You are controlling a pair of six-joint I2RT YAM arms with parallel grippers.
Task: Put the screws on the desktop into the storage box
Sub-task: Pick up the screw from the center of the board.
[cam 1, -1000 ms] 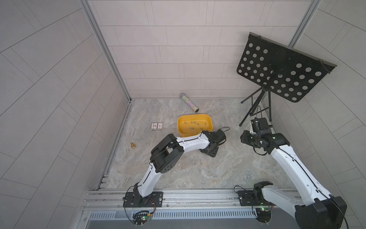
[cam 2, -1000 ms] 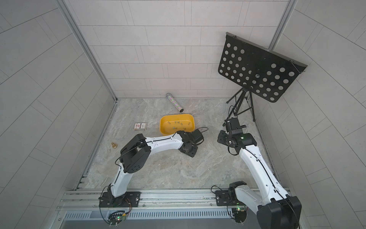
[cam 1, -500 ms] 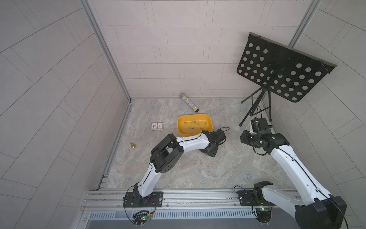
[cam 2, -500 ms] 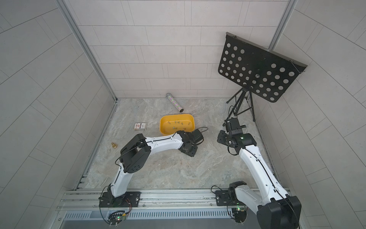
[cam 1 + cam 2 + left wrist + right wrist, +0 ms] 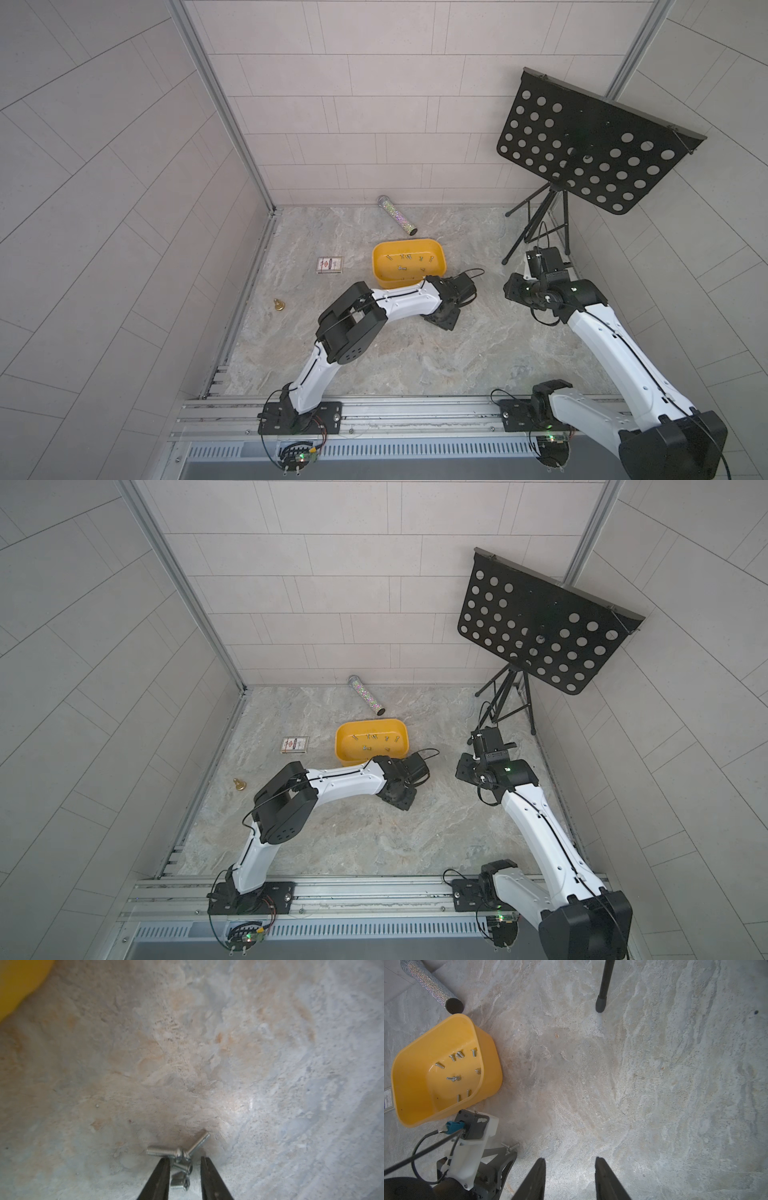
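In the left wrist view a small cluster of silver screws (image 5: 160,1151) lies on the marble desktop (image 5: 207,1053). My left gripper (image 5: 185,1159) is low over it, its fingers straddling part of the cluster. A gap shows beside one finger, so it is open. The right wrist view shows the same screws (image 5: 510,1146) at that gripper's tips. The yellow storage box (image 5: 405,241) stands just beyond the left wrist, with several screws (image 5: 455,1056) inside. My right gripper (image 5: 569,1160) hovers open over bare desktop to the right, holding nothing.
A glittery tube (image 5: 397,214) lies behind the box, and a small card box (image 5: 329,264) lies to the left of the storage box. A brass bell (image 5: 279,304) sits near the left wall. A black music stand (image 5: 590,141) stands back right, with one foot (image 5: 601,1004) near my right gripper.
My left arm has shifted slightly to the right; my right arm stays where it was. No other difference shows at the top views' scale.
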